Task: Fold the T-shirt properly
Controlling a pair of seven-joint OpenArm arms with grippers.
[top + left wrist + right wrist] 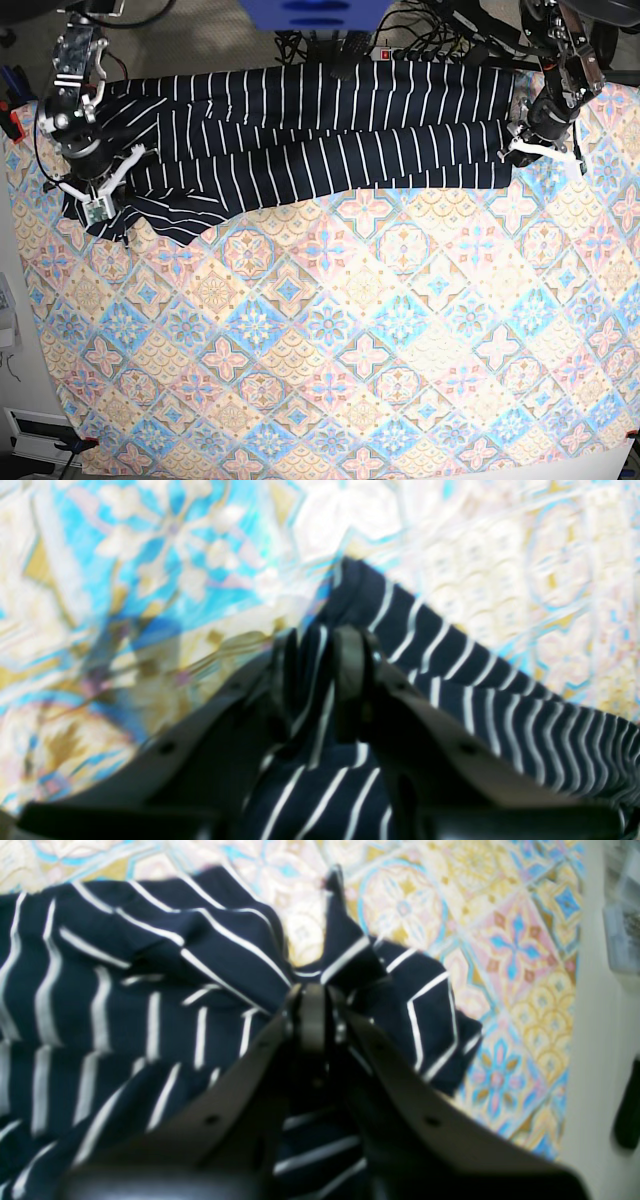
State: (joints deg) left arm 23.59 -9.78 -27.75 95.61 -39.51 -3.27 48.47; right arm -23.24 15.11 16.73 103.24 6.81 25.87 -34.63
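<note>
Here the T-shirt (300,130) lies stretched in a long band across the far part of the patterned tablecloth (330,340), from the far left to the far right. The right gripper (320,1005) has its fingers pressed together on a bunched fold at the left end. The left gripper (317,650) is part open around a thick fold of striped fabric at the right end.

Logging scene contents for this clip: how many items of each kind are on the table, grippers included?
T-shirt: 1
Tablecloth: 1
Grippers: 2, left gripper and right gripper, the left part open around a fold of the T-shirt, the right shut on it
Total: 4
</note>
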